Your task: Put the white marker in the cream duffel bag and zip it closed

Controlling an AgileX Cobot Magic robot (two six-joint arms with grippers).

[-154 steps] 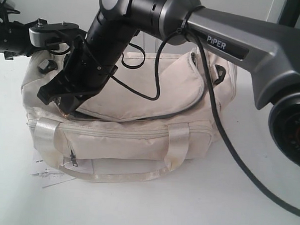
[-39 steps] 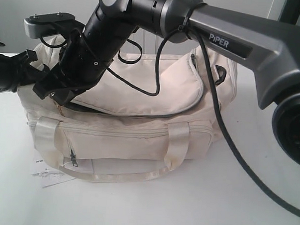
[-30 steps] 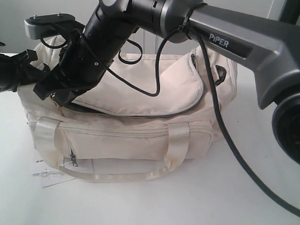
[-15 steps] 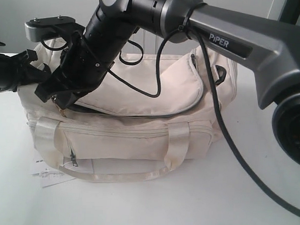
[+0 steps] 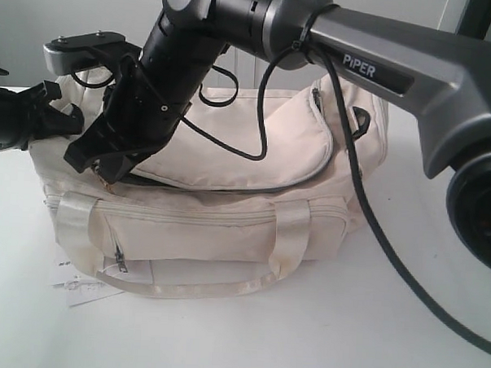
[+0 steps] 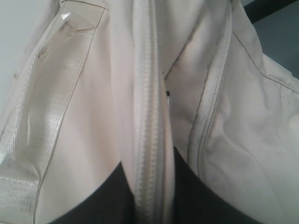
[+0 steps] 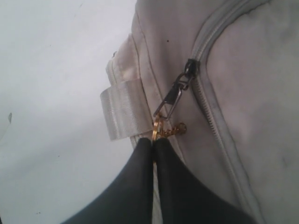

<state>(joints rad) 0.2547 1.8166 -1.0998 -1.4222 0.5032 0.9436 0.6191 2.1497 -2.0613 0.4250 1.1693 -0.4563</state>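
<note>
Two steps make up this job, and the first cannot be checked: the white marker shows in none of the views, so it is either inside the cream duffel bag [image 5: 227,232] or hidden, and I cannot tell which. The bag stands about mid-tabletop [image 5: 345,335], nearer the far edge than the near one, with a small paper tag [image 5: 78,289] under its base on the side toward the near left corner. The zipping looks to be in hand, not finished. The right gripper [image 7: 154,148] reaches across to the bag's end toward the left edge, its fingers [image 7: 140,177] pressed together on the gold clasp [image 7: 161,128] that hangs from the zipper slider [image 7: 190,66]. The left gripper [image 6: 149,200] is closed too, pinching a ridge of bag fabric with a zipper line running between its fingers [image 6: 105,198], probably to brace the bag against the pull. In the exterior view a dark gap [image 5: 229,186] runs under the top flap along the bag's front, so most of the opening seems unclosed. What appears left is to draw the slider along that gap to its end and let go.
</note>
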